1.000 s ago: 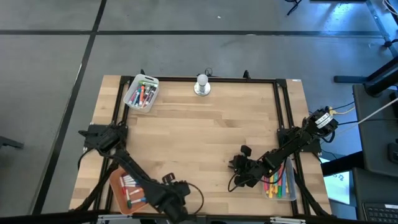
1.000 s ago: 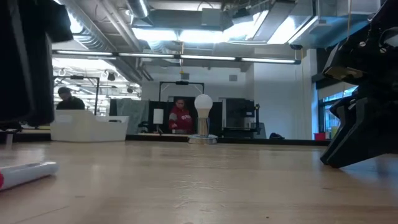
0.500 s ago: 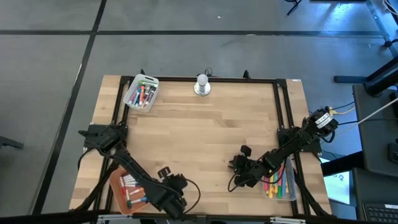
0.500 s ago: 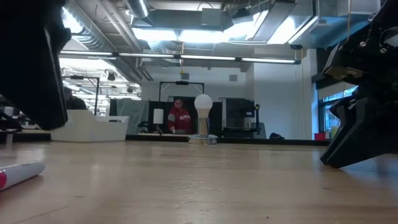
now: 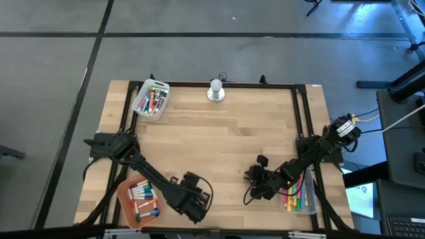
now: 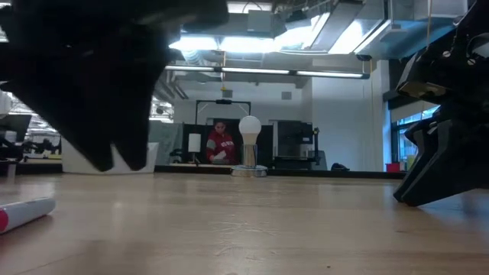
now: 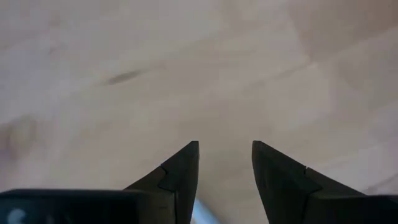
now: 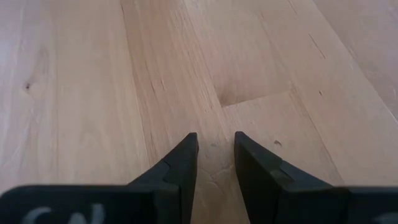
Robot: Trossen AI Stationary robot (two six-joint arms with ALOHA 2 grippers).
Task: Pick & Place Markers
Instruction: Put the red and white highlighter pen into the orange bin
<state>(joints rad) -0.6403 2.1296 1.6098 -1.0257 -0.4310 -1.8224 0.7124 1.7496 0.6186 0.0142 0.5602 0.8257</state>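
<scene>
The markers lie in three trays in the high view: an orange tray [image 5: 139, 202] at the near left, a clear tray [image 5: 151, 98] at the far left and a clear tray [image 5: 299, 194] at the near right. One white marker with a red end [image 6: 27, 213] lies alone on the table in the low view. My left gripper [image 5: 197, 206] hovers just right of the orange tray, open over bare wood [image 7: 224, 144]. My right gripper [image 5: 251, 190] waits beside the near-right tray, slightly open above the wood [image 8: 216, 135].
A white bulb-shaped object on a round base [image 5: 216, 91] stands at the middle of the far edge. A black frame [image 5: 219, 84] runs around the table top. Bare wood [image 5: 219, 143] lies between the trays. A person in red [image 6: 221, 143] shows in the room behind.
My left gripper has swung from above the orange tray's near right corner straight away from the near edge, uncovering the tray. The lone marker on the table has rolled a little toward the table's left.
</scene>
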